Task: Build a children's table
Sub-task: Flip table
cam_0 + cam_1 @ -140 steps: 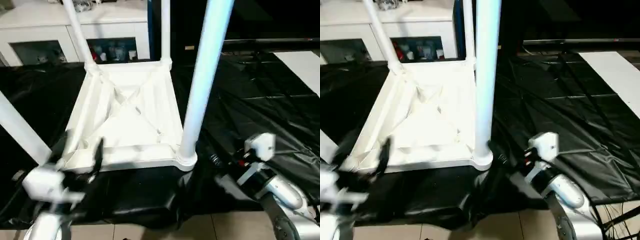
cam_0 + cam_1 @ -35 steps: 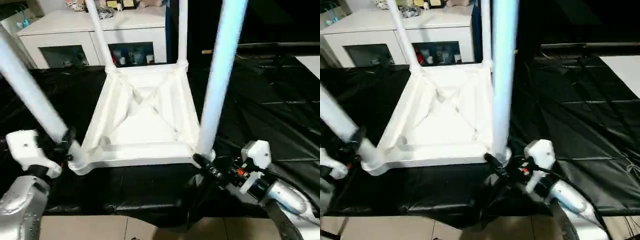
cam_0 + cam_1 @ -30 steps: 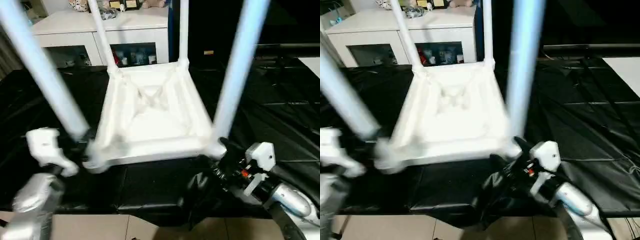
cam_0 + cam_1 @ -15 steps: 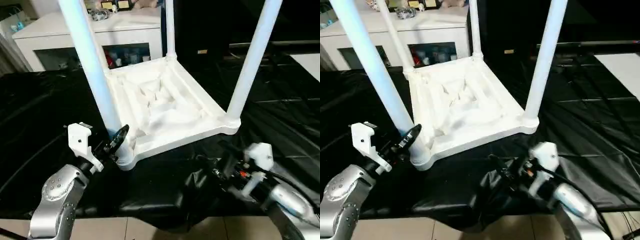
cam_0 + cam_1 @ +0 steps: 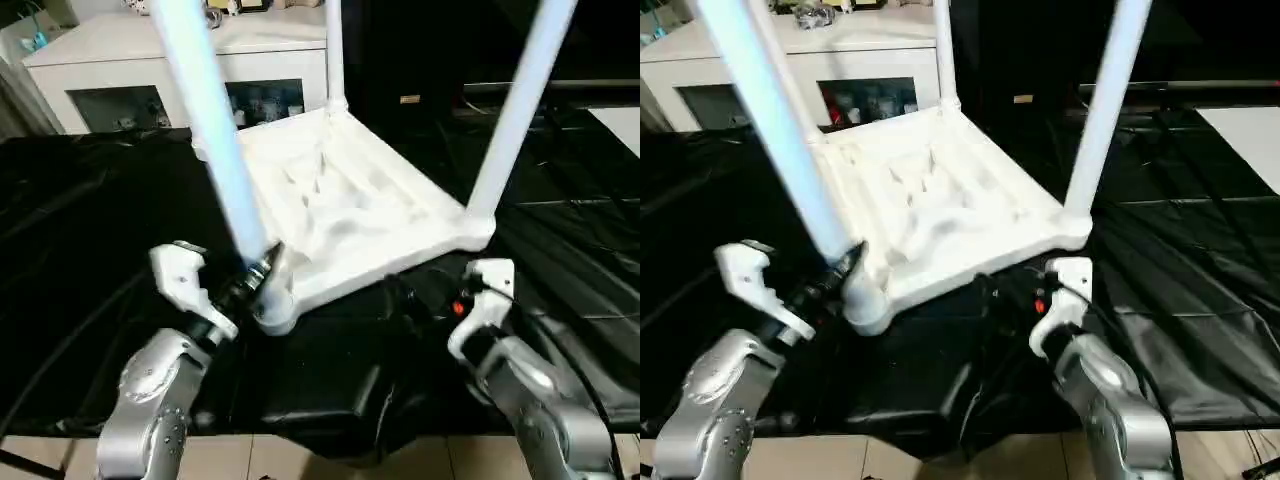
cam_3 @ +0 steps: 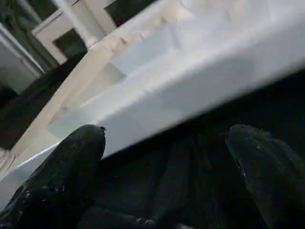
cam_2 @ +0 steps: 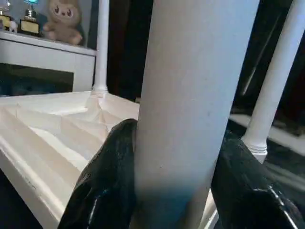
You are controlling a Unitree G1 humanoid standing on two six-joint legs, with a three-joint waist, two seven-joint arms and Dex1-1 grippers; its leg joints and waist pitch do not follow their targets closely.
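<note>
The children's table (image 5: 340, 210) lies upside down on a black sheet, one corner turned toward me and its white legs pointing up. My left gripper (image 5: 258, 272) is shut on the near left leg (image 5: 215, 140) just above its corner socket. In the left wrist view both black fingers (image 7: 109, 181) press on that tube (image 7: 190, 95). My right gripper (image 5: 405, 292) is open, low beside the table's near edge and under the near right leg (image 5: 515, 110). Its fingers (image 6: 71, 162) stand wide apart with only the sheet between them, the white edge (image 6: 181, 90) beyond.
The black sheet (image 5: 80, 220) covers the platform and bunches in folds below the table's near edge. A white cabinet (image 5: 120, 50) with glass doors stands behind. A white panel (image 5: 620, 125) lies at far right. Tiled floor (image 5: 330, 465) shows at the front.
The table has turned, so the corner held by my left gripper swung toward the middle and nearer me. My right gripper moved inward and down to the table's near edge.
</note>
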